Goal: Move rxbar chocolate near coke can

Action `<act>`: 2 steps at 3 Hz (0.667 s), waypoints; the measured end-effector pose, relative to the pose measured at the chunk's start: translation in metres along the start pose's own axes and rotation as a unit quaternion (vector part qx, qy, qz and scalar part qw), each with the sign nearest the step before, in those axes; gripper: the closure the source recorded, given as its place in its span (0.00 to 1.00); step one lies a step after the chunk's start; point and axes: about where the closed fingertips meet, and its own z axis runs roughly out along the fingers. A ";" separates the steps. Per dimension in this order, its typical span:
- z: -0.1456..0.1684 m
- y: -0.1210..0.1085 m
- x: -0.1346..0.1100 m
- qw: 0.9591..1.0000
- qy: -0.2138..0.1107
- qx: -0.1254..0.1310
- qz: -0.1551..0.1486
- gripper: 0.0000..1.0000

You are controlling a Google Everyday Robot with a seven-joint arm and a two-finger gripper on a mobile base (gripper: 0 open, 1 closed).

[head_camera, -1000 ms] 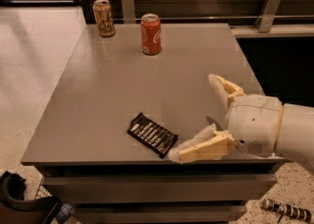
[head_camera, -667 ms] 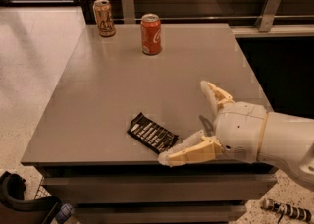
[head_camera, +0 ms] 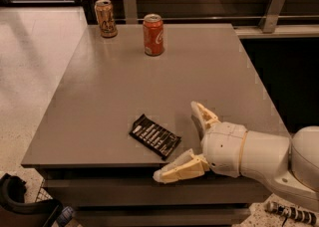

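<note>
The rxbar chocolate (head_camera: 155,136) is a flat black wrapper with white lettering, lying diagonally near the front edge of the grey table (head_camera: 114,86). The coke can (head_camera: 153,35) stands upright at the table's back, far from the bar. My gripper (head_camera: 180,141) is open and empty just right of the bar, low over the table. One cream finger (head_camera: 203,116) points up behind the bar's right end. The other finger (head_camera: 178,169) reaches past the table's front edge, below the bar.
A tan-gold can (head_camera: 105,18) with dark lettering stands at the back left corner, left of the coke can. A wall rail with metal brackets (head_camera: 273,8) runs behind the table. Dark objects (head_camera: 25,206) sit on the floor at the front left.
My gripper has moved left toward the rxbar chocolate, staying open. The bar and both cans have not moved.
</note>
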 end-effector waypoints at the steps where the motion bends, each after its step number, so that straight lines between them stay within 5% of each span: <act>1: 0.009 0.006 0.017 1.000 0.005 -0.011 0.004 0.09; 2: 0.013 0.009 0.017 1.000 0.001 -0.015 0.004 0.33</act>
